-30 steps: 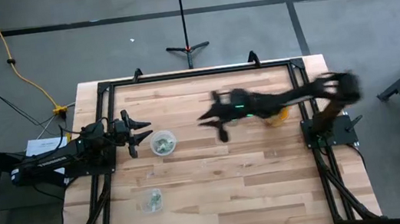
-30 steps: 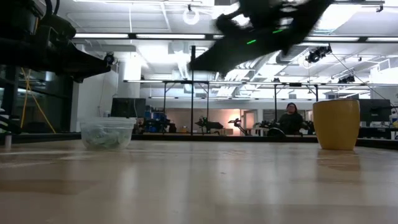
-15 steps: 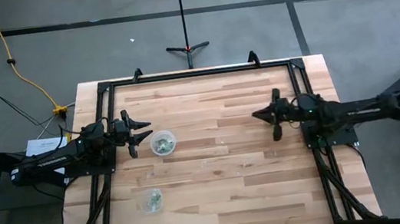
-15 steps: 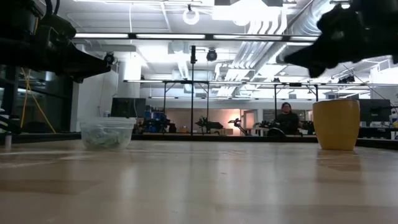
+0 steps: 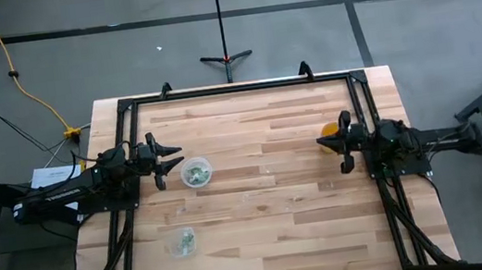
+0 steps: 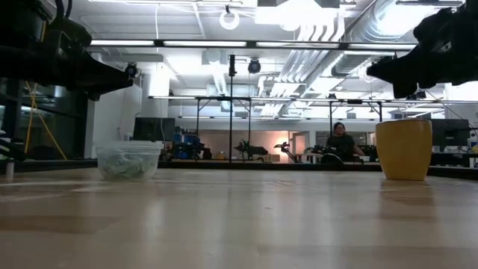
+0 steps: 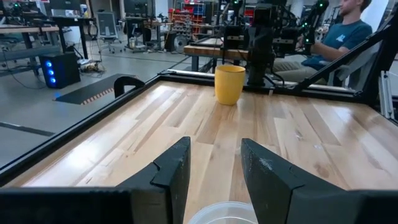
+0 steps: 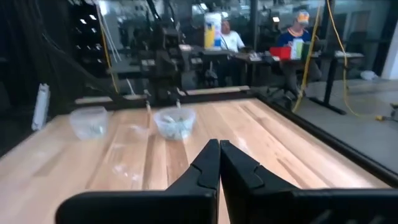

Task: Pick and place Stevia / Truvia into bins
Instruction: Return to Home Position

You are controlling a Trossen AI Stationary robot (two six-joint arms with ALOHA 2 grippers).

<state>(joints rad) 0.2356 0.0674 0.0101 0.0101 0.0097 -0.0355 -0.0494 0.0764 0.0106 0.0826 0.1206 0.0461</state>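
Two clear cups stand on the left half of the table, one (image 5: pixel 195 172) just right of my left gripper (image 5: pixel 179 160) and one (image 5: pixel 183 242) nearer the near edge. Both hold pale green-white packets. In the right wrist view they show far off (image 8: pixel 176 122) (image 8: pixel 90 121). My left gripper (image 7: pixel 214 162) is open and hovers by the far cup's rim (image 7: pixel 224 213). My right gripper (image 5: pixel 321 141) (image 8: pixel 219 155) is shut and empty, held above the table near its right edge.
A yellow cup (image 5: pixel 328 130) (image 6: pixel 404 149) stands upright beside my right gripper, on its far side. A black frame (image 5: pixel 235 88) runs round the table. The middle of the wooden top (image 5: pixel 270 215) is open room. People sit in the room behind (image 6: pixel 340 140).
My right arm has drawn back fast from the table's middle toward the right edge, and its gripper now hangs beside the yellow cup, which shows again from above. The left arm and both clear cups have kept still.
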